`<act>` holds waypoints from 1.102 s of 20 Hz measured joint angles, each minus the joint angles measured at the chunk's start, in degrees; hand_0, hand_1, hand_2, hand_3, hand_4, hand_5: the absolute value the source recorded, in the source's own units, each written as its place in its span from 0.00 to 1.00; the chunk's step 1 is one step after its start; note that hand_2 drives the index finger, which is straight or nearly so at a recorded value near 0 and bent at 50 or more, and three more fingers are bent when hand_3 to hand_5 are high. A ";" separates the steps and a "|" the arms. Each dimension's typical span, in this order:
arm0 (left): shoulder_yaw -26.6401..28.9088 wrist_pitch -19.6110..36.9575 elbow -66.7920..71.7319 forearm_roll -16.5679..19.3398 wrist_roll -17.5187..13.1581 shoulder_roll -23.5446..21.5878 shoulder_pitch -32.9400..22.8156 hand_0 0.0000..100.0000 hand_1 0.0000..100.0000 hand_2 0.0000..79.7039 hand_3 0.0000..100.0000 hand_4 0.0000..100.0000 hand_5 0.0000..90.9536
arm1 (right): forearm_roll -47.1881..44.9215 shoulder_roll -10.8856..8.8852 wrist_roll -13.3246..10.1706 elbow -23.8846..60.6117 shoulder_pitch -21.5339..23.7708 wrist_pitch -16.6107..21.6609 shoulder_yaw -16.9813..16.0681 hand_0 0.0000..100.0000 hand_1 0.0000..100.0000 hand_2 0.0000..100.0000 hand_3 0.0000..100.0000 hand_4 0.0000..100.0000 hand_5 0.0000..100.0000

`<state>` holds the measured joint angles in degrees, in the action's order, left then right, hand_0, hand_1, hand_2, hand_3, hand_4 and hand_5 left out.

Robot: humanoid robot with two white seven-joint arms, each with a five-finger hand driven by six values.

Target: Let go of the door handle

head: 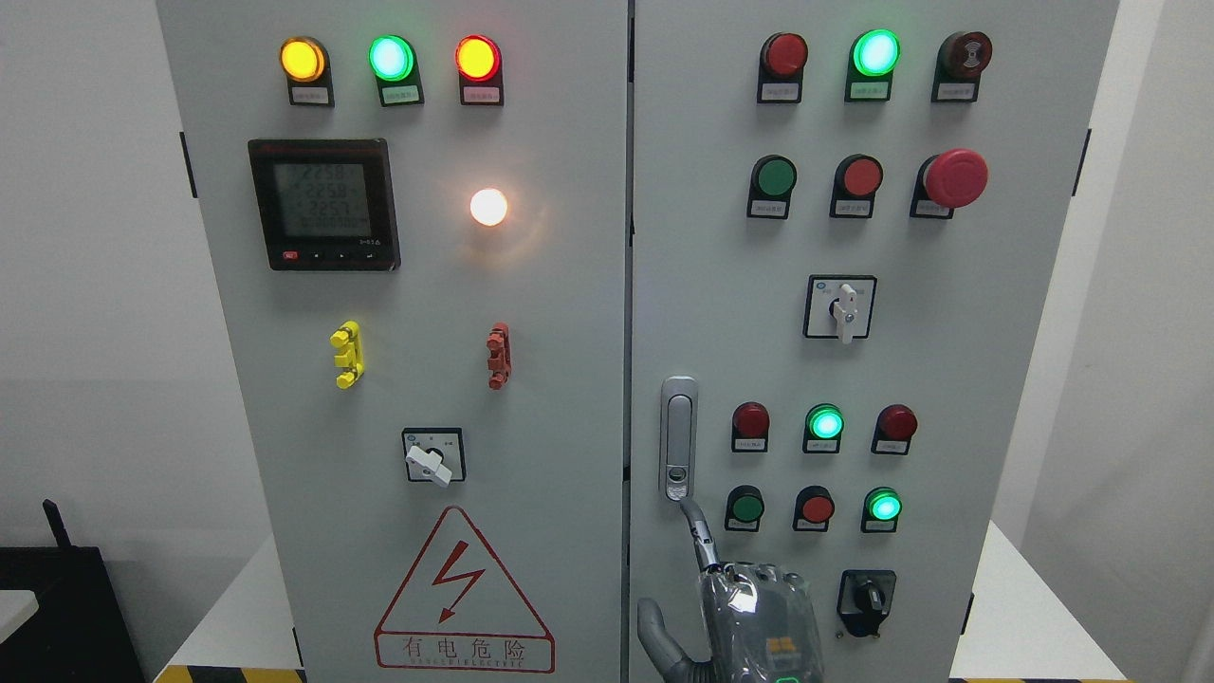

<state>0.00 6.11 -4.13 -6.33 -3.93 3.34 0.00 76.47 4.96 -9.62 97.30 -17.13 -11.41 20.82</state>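
Head view shows a hand (749, 607) with one finger (697, 531) stretched up, tip by the handle (678, 438). Nothing is held. It still needs to press the handle's release.

Pale grey cabinet doors (560, 398): painted sheet metal, smooth, matt. Silver oblong door handle (678, 438) by the right door's inner edge: brushed metal, satin sheen. Round red emergency button (955, 177): glossy plastic. Grey robot hand (749, 617) at the cabinet's bottom edge: smooth metallic fingers (697, 526), glossy wrapped back.
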 measured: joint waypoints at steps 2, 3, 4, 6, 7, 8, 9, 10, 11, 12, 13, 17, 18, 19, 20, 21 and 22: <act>0.00 0.01 0.00 0.00 0.00 0.00 0.00 0.12 0.39 0.00 0.00 0.00 0.00 | -0.03 0.02 0.06 -0.08 -0.27 0.00 0.01 0.39 0.35 0.00 1.00 1.00 1.00; 0.00 0.01 0.00 0.00 0.00 0.00 0.00 0.12 0.39 0.00 0.00 0.00 0.00 | -0.05 0.03 0.06 -0.12 -0.34 0.00 0.01 0.39 0.35 0.00 1.00 1.00 1.00; 0.00 0.01 0.00 0.00 -0.01 0.00 0.00 0.12 0.39 0.00 0.00 0.00 0.00 | -0.08 0.04 0.06 -0.16 -0.45 0.00 0.02 0.39 0.35 0.00 1.00 1.00 1.00; 0.00 0.01 0.00 0.00 0.00 0.00 0.00 0.12 0.39 0.00 0.00 0.00 0.00 | -0.14 0.05 0.06 -0.25 -0.56 0.00 0.01 0.39 0.35 0.00 1.00 1.00 1.00; 0.00 0.01 0.00 0.00 -0.01 0.00 0.00 0.12 0.39 0.00 0.00 0.00 0.00 | -0.17 0.06 0.03 -0.30 -0.62 0.00 0.01 0.39 0.35 0.00 1.00 1.00 1.00; 0.00 0.01 0.00 0.00 0.00 0.00 0.00 0.12 0.39 0.00 0.00 0.00 0.00 | -0.21 0.07 0.01 -0.36 -0.67 0.00 0.01 0.39 0.35 0.00 1.00 1.00 1.00; 0.00 0.01 0.00 0.00 0.00 0.00 0.00 0.12 0.39 0.00 0.00 0.00 0.00 | -0.23 0.07 0.00 -0.44 -0.71 0.00 0.01 0.39 0.35 0.00 1.00 1.00 1.00; 0.00 0.01 0.00 0.00 0.00 0.00 0.00 0.12 0.39 0.00 0.00 0.00 0.00 | -0.26 0.08 -0.03 -0.52 -0.73 0.00 0.01 0.39 0.35 0.00 1.00 1.00 1.00; 0.00 0.01 0.00 0.00 -0.01 0.00 0.00 0.12 0.39 0.00 0.00 0.00 0.00 | -0.27 0.09 -0.06 -0.58 -0.75 0.00 0.02 0.39 0.35 0.00 1.00 1.00 1.00; 0.00 0.01 0.00 0.00 -0.01 0.00 0.00 0.12 0.39 0.00 0.00 0.00 0.00 | -0.29 0.09 -0.09 -0.66 -0.76 0.00 0.02 0.39 0.35 0.00 1.00 1.00 1.00; 0.00 0.01 0.00 0.00 -0.01 0.00 0.00 0.12 0.39 0.00 0.00 0.00 0.00 | -0.30 0.10 -0.10 -0.72 -0.79 0.00 0.03 0.39 0.35 0.00 1.00 1.00 1.00; 0.00 0.01 0.00 0.00 0.00 0.00 0.00 0.12 0.39 0.00 0.00 0.00 0.00 | -0.33 0.11 -0.11 -0.97 -0.84 0.00 0.03 0.40 0.34 0.00 1.00 1.00 1.00; 0.00 0.01 0.00 0.00 0.00 0.00 0.00 0.12 0.39 0.00 0.00 0.00 0.00 | -0.34 0.11 -0.11 -1.01 -0.85 0.00 0.03 0.40 0.34 0.00 1.00 1.00 1.00; 0.00 0.01 0.00 0.00 0.00 0.00 0.00 0.12 0.39 0.00 0.00 0.00 0.00 | -0.36 0.12 -0.12 -1.04 -0.86 0.00 0.03 0.40 0.34 0.00 1.00 1.00 1.00; 0.00 0.01 0.00 0.00 -0.01 0.00 0.00 0.12 0.39 0.00 0.00 0.00 0.00 | -0.37 0.12 -0.12 -1.09 -0.86 0.00 0.02 0.40 0.34 0.00 1.00 1.00 1.00; 0.00 0.01 0.00 0.00 -0.01 0.00 0.00 0.12 0.39 0.00 0.00 0.00 0.00 | -0.38 0.12 -0.12 -1.12 -0.86 0.00 0.02 0.40 0.34 0.00 1.00 1.00 1.00; 0.00 0.01 0.00 0.00 -0.01 0.00 0.00 0.12 0.39 0.00 0.00 0.00 0.00 | -0.39 0.12 -0.12 -1.14 -0.86 0.00 0.05 0.40 0.35 0.00 1.00 1.00 1.00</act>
<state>0.00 6.11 -4.13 -6.33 -3.93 3.34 0.00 76.07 5.09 -9.75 96.16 -17.99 -11.40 20.87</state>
